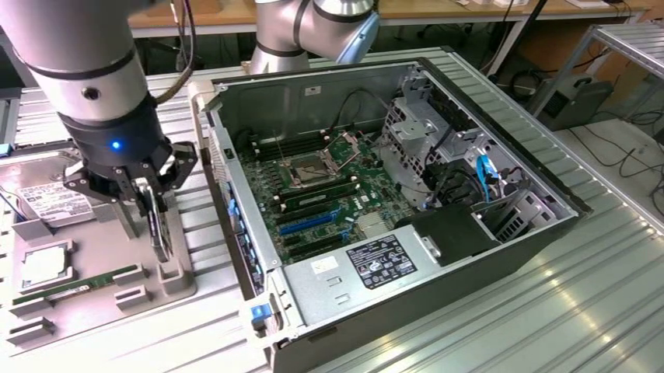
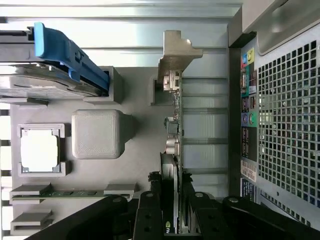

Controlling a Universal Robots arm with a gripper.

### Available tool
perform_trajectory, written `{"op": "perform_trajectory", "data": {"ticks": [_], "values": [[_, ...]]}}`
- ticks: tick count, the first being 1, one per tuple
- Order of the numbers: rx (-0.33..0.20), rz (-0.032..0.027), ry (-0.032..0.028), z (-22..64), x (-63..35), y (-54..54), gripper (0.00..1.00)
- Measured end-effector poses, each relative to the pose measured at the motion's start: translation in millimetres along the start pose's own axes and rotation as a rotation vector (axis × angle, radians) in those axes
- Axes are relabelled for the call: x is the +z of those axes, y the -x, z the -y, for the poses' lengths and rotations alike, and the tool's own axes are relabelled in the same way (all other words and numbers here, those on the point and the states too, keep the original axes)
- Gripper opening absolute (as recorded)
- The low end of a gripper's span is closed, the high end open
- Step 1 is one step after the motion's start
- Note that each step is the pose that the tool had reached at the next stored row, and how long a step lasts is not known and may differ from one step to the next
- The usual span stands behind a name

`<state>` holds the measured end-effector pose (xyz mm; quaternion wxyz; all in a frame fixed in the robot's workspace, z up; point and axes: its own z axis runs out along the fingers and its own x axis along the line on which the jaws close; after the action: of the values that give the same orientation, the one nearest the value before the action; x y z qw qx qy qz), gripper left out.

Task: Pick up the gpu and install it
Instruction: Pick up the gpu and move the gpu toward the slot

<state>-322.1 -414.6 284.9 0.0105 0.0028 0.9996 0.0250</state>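
- We see the gripper [image 1: 148, 198] over the grey tray [image 1: 93, 291] on the exterior view's left. Its fingers [image 2: 150, 215] press on both faces of the gpu [image 2: 172, 165], pinching it.
- The gpu hangs on edge above the tray's slots, just beside the open computer case [image 1: 394, 179]. Its long axis runs parallel to the case's vented wall, and the silver bracket [image 2: 176, 52] sits at the end far from the fingers.
- Edge-on, it looks like a thin slab with small metal connectors behind the bracket.

Ribbed metal table [image 1: 581, 311], perhaps wooden benches [image 1: 436, 9] behind
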Motion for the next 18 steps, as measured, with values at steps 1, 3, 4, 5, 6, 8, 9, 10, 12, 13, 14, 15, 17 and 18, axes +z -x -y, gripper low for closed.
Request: {"op": "perform_trajectory", "data": {"ticks": [1, 3, 4, 5, 6, 8, 9, 10, 12, 13, 14, 15, 17, 18], "values": [[0.0, 0.0, 0.0001, -0.3, -5.1, 0.1, 0.26], [0.0, 0.0001, 0.0001, -0.7, -14.3, 0.3, 0.26], [-0.001, 0.0001, 0.0001, -1.0, -19.0, 0.4, 0.26], [-0.001, -0.0001, 0.0001, -1.2, -23.7, 0.5, 0.26], [-0.001, 0.0, 0.0002, -1.4, -29.0, 0.8, 0.26], [-0.003, -0.0005, 0.0002, -2.0, -39.8, 1.7, 0.26], [-0.004, -0.001, 0.0001, -2.2, -44.2, 2.3, 0.26], [-0.005, -0.0013, 0.0002, -2.5, -49.3, 3.3, 0.26], [-0.008, -0.0024, 0.0003, -2.9, -58.7, 5.6, 0.26], [-0.01, -0.0029, 0.0007, -3.0, -63.3, 6.9, 0.26], [-0.013, -0.0035, 0.0013, -3.1, -68.2, 8.5, 0.26], [-0.015, -0.0041, 0.0023, -3.1, -73.0, 10.1, 0.26], [-0.021, -0.0055, 0.0048, -3.1, -83.6, 13.9, 0.26], [-0.024, -0.0061, 0.0059, -3.1, -88.0, 15.5, 0.26]]}}
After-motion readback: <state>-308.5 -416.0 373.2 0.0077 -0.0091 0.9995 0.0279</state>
